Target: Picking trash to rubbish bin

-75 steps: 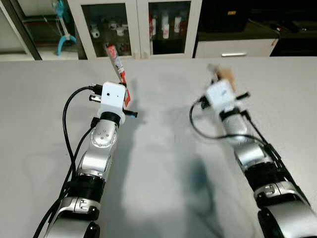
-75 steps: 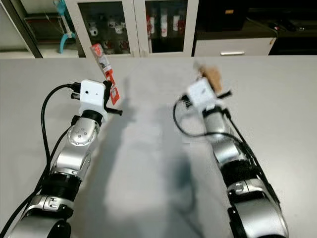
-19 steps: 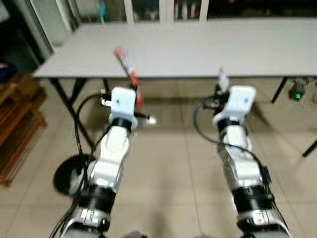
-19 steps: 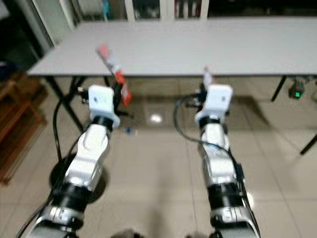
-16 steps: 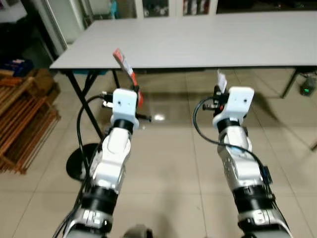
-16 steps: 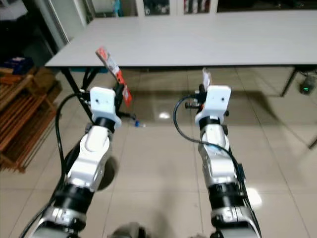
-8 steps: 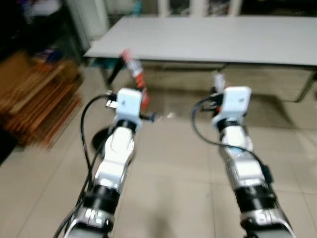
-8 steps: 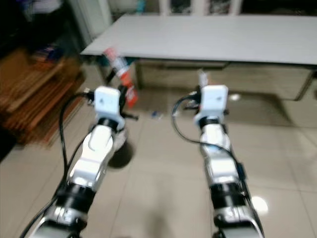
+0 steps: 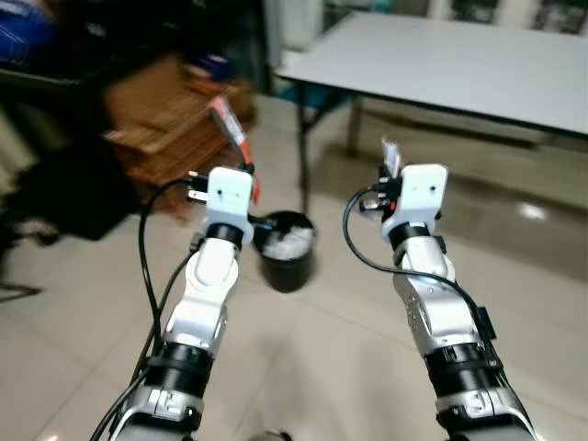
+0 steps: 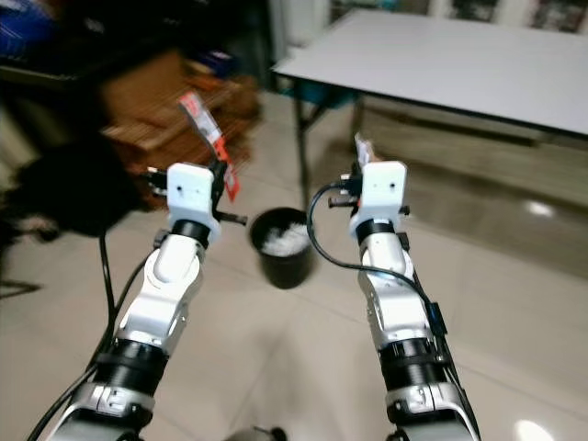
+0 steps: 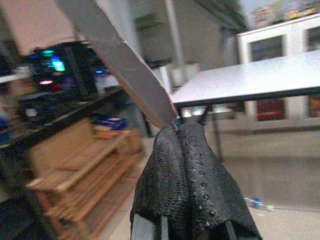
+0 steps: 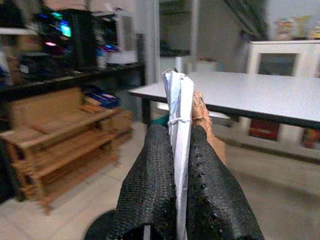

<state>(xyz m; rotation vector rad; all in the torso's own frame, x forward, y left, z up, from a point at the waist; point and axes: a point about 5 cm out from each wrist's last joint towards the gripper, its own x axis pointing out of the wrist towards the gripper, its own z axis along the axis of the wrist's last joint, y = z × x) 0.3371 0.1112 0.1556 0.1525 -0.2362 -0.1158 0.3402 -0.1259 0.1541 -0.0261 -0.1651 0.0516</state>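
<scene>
- Left gripper (image 11: 182,150) pinches a red wrapper (image 9: 230,129); flat, papery, likely light and stiff, so a hold near its lower end suits it
- Right gripper (image 12: 175,150) is clamped on a crumpled silvery wrapper (image 12: 177,100); soft, crinkly
- Ahead on glossy tile, a round black bin (image 9: 285,253), part full; beyond, a grey table (image 9: 459,64)

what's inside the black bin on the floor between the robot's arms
The black bin holds a heap of white crumpled material, piled close to the rim. Whatever lies beneath that heap is covered, and blur hides what the material is.
</scene>
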